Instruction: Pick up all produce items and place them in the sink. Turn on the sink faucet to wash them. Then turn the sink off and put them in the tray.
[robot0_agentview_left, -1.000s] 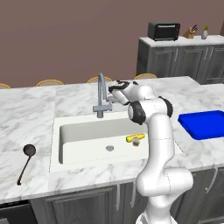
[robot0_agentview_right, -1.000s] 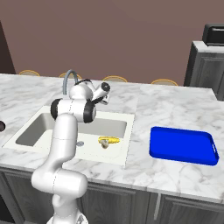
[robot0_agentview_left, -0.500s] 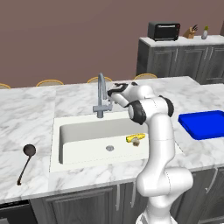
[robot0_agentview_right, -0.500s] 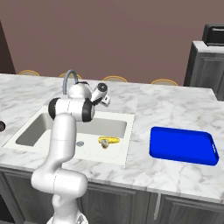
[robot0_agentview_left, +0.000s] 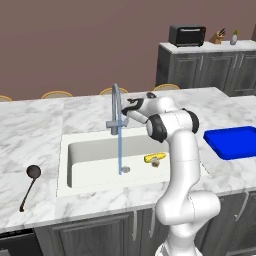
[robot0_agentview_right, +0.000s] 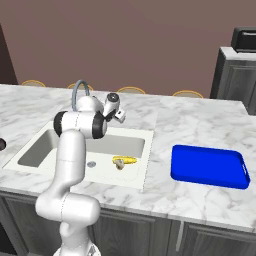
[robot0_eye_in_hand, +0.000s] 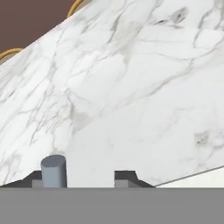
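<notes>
The sink (robot0_agentview_left: 75, 152) holds the produce items near its right wall: a yellow corn cob (robot0_agentview_left: 154, 157) (robot0_agentview_right: 125, 160) and a small beige roundish item (robot0_agentview_left: 156, 163) (robot0_agentview_right: 120, 165) touching it. Water (robot0_agentview_left: 120, 150) streams from the sink faucet (robot0_agentview_left: 116, 105) (robot0_agentview_right: 80, 90) down to the drain (robot0_agentview_left: 125, 170). My gripper (robot0_agentview_left: 127, 113) (robot0_eye_in_hand: 81, 179) is open beside the faucet base, holding nothing. In the hand view a grey cylinder of the faucet (robot0_eye_in_hand: 53, 171) stands right by the left fingertip. The blue tray (robot0_agentview_left: 234, 142) (robot0_agentview_right: 209, 166) lies bare on the counter to the right.
A black ladle (robot0_agentview_left: 29, 185) lies on the marble left of the sink. A toaster oven (robot0_agentview_left: 187, 35) sits on the far cabinets at the back right. My own arm rises over the sink's right side.
A stream of water now falls from the spout into the basin; earlier none showed. My hand has shifted slightly at the faucet base. The produce has not moved.
</notes>
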